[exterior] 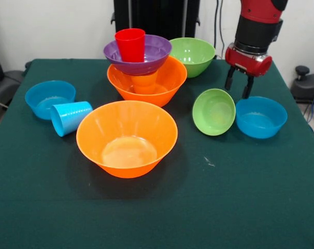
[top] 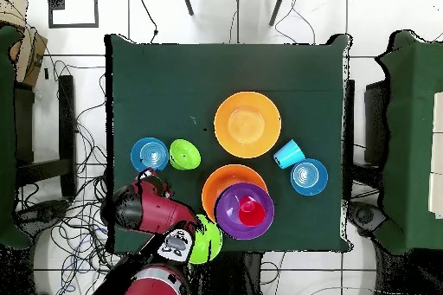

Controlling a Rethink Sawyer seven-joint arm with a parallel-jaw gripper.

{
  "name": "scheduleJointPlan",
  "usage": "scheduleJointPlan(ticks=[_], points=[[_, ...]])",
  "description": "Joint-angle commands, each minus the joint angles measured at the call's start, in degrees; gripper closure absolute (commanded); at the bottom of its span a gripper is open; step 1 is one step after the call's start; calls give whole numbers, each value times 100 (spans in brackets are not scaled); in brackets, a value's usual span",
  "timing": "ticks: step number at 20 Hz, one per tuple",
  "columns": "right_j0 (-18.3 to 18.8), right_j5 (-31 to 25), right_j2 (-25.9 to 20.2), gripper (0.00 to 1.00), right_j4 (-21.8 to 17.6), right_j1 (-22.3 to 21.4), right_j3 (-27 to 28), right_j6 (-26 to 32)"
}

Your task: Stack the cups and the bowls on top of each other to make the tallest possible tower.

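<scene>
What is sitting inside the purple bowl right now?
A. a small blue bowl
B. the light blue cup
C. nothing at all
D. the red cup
D: the red cup stands upright inside the purple bowl, which rests on the orange cup; the light blue cup lies on its side on the table.

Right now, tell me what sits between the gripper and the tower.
Front view: the large green bowl sits between the gripper and the tower.

I see the tower [exterior: 141,65] at the table's [exterior: 43,207] far middle, a cup in a bowl on a cup in a bowl, another bowl [exterior: 127,137] before it, a tipped cup [exterior: 70,117] left of that, two bowls [exterior: 214,111] touching at right.
</scene>
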State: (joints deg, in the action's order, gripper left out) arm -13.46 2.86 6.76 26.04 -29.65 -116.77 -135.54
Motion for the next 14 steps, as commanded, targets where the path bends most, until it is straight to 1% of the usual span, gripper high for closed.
scheduleJointPlan(ticks=[1,4,8,12,14], points=[[-149,-152,-273,0,412,-133,242,-1166],[-83,-117,-333,0,384,-166,191,-1140],[107,78,-490,0,264,-51,218,-1094],[282,295,-628,0,152,177,305,-1068],[402,455,-702,0,69,367,410,-1032]])
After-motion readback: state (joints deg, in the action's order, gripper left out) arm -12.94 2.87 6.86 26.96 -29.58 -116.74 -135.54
